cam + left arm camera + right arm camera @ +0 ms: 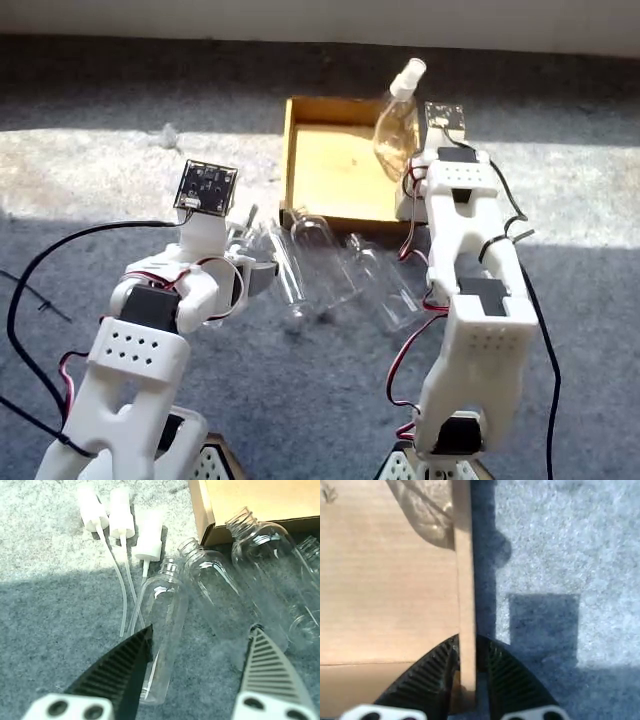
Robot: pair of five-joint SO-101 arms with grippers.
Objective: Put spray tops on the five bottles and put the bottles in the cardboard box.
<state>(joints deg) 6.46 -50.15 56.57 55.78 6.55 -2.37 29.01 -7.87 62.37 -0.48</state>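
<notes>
Several clear uncapped bottles (161,622) (320,262) lie side by side on the grey carpet just in front of the cardboard box (296,160) (200,510). Three white spray tops (120,517) with thin tubes lie beside the bottle necks. My left gripper (200,635) (262,264) hangs open over the bottles, holding nothing. One bottle with a spray top on it (397,125) leans tilted in the box at its right wall. My right gripper (467,642) is shut on that box wall (464,580), one finger on each side.
Grey carpet (120,180) stretches left of the box and in front of the bottles. A small pale scrap (166,135) lies at the far left. Black cables (40,290) trail beside the left arm.
</notes>
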